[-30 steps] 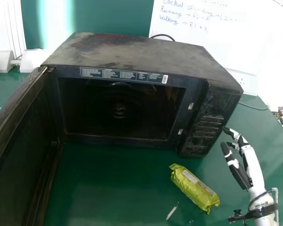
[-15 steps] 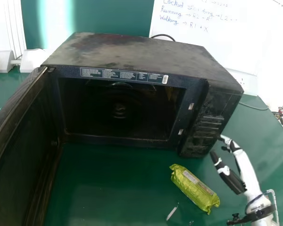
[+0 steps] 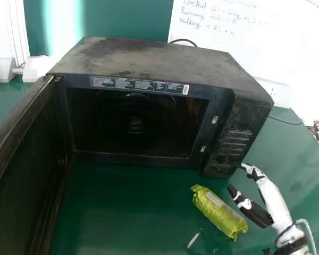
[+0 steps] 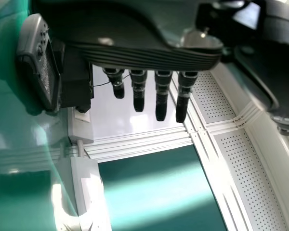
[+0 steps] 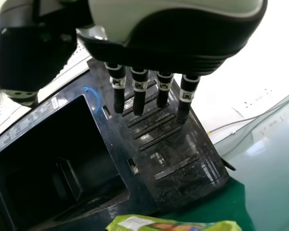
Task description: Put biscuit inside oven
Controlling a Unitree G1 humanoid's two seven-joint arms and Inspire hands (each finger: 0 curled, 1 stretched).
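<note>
head view gives you the crinkled, glossy green biscuit packet (image 3: 218, 211), a plump tube with pinched ends, lying slantwise on the smooth green tabletop (image 3: 117, 207) in front of the boxy black oven (image 3: 159, 61), whose top is dusty and blotched and whose flat door (image 3: 24, 170) stands wide open. your right hand (image 3: 276, 204), white-shelled with black fingers held straight and open, is near the packet, beside the oven's ribbed control panel (image 3: 231, 149); your left hand (image 4: 161, 96), dark and hard-shelled, is open too, its slim fingers straight in the left wrist view.
</note>
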